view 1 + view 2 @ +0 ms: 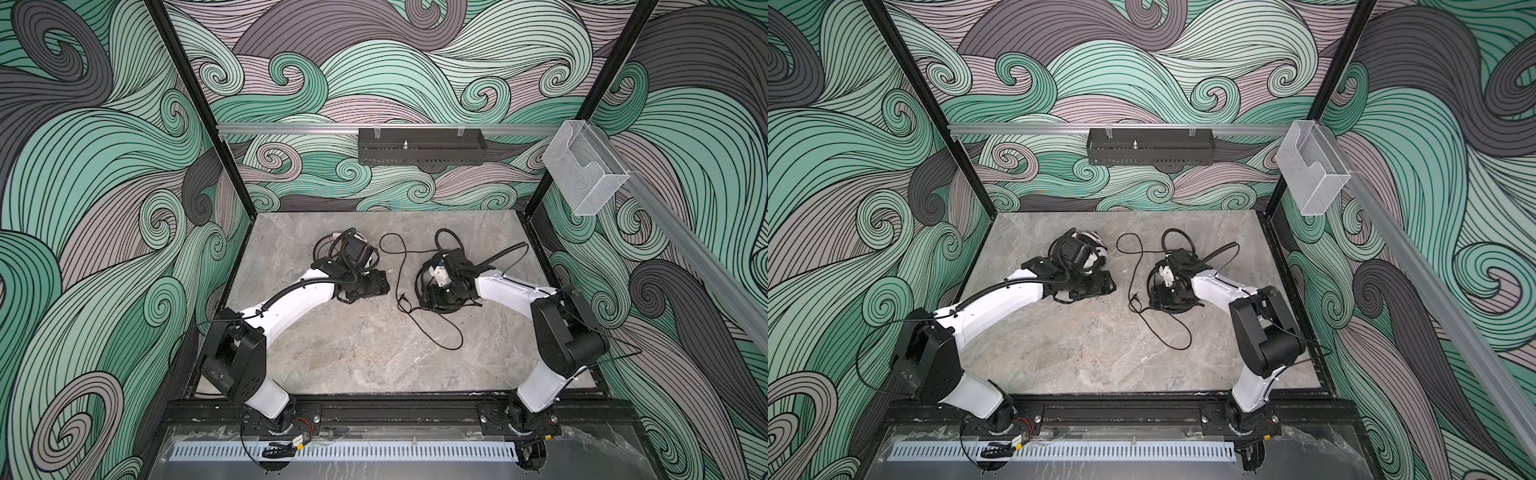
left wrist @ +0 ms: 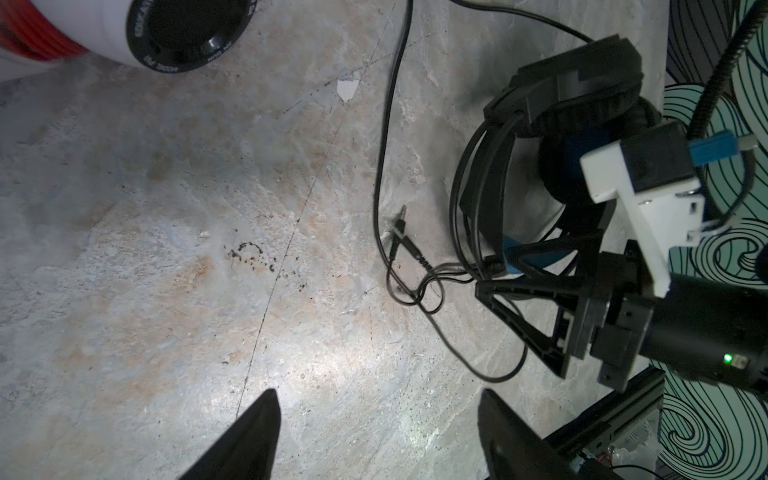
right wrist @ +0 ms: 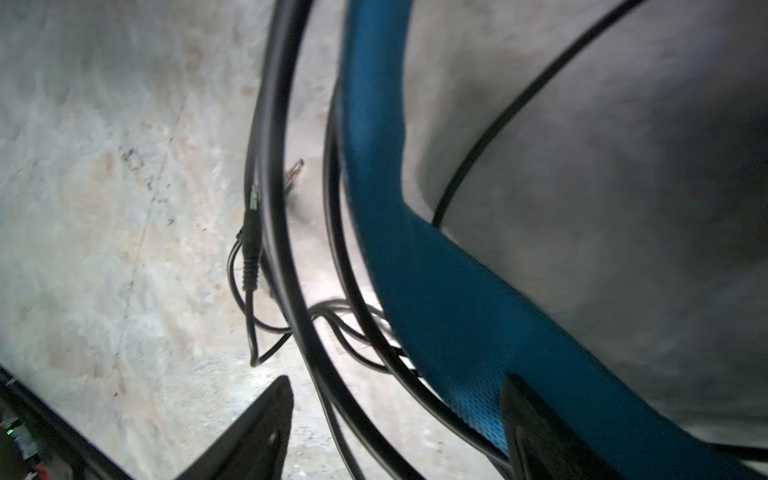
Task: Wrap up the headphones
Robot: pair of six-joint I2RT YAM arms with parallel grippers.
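Observation:
The white headphones (image 1: 1096, 243) lie at the back left of the table (image 1: 353, 353), mostly hidden under my left wrist. Their black-centred cup (image 2: 183, 29) and wound red cable (image 2: 33, 37) show in the left wrist view. My left gripper (image 2: 378, 399) hovers open over bare table just in front of them. The black headphones (image 2: 582, 87) lie to the right. My right gripper (image 3: 397, 382) stands open astride their blue headband (image 3: 415, 249) and black rails. Their black cable (image 1: 398, 270) trails loose between the arms, its jack plug (image 2: 401, 220) lying on the table.
A loop of the black cable (image 1: 451, 338) reaches toward the table's front. A black perforated tray (image 1: 420, 146) hangs on the back rail, and a white mesh basket (image 1: 584, 174) on the right rail. A small white chip (image 2: 347, 89) lies on the table.

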